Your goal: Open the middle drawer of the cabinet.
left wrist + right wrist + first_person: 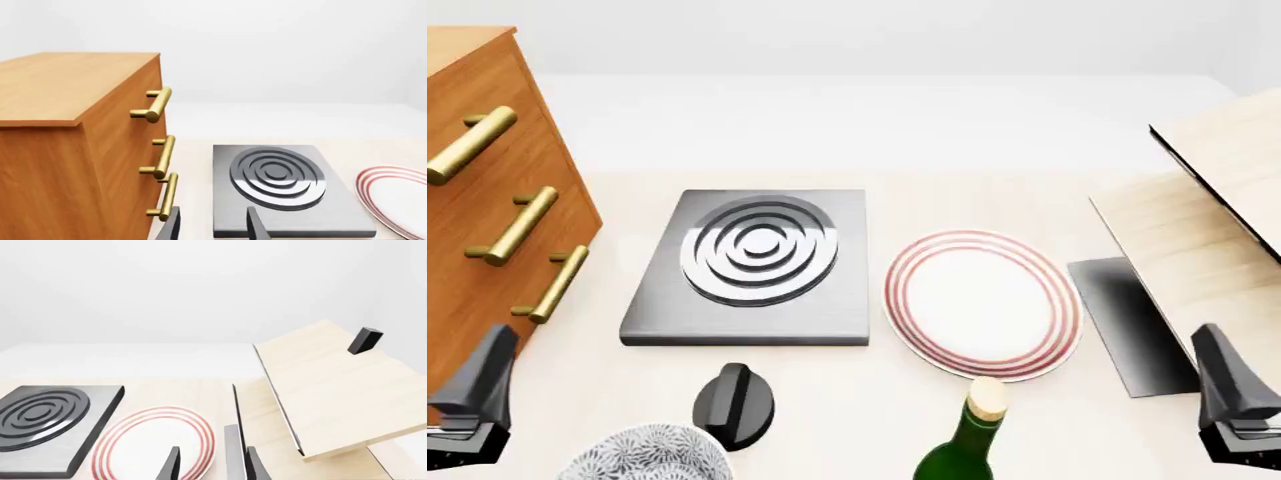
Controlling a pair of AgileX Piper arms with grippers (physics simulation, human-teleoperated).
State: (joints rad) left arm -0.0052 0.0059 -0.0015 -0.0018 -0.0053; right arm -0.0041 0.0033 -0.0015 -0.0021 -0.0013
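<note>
The cabinet [481,200] is seen at the far left of the table [961,420] in the front view, ahead of the left gripper [474,400] and slightly to its outer side. Three brass bar handles are stacked down its front. The middle drawer [541,235] is marked by the second handle [514,226]; its front lies flush with the drawers above and below, so it is shut. In the left wrist view the same handle [162,156] is seen ahead of the left gripper [212,227] and off to one side, well apart from the two dark fingers [257,225], which are spread with nothing between them.

The right gripper [1234,400] is held low at the near right edge, well apart from the cabinet. In its wrist view the right gripper [210,465] is shown with a gap between its fingertips and nothing held, though only the tips are visible, so the width of opening is perhaps moderate.

Between the two grippers and ahead of them lie a grey hob plate [754,265] and a red-rimmed plate [981,305]. A green bottle [968,440], a black knob [734,405] and a patterned bowl [647,455] are placed nearer. Pale boards [1214,230] stand ahead of the right gripper.
</note>
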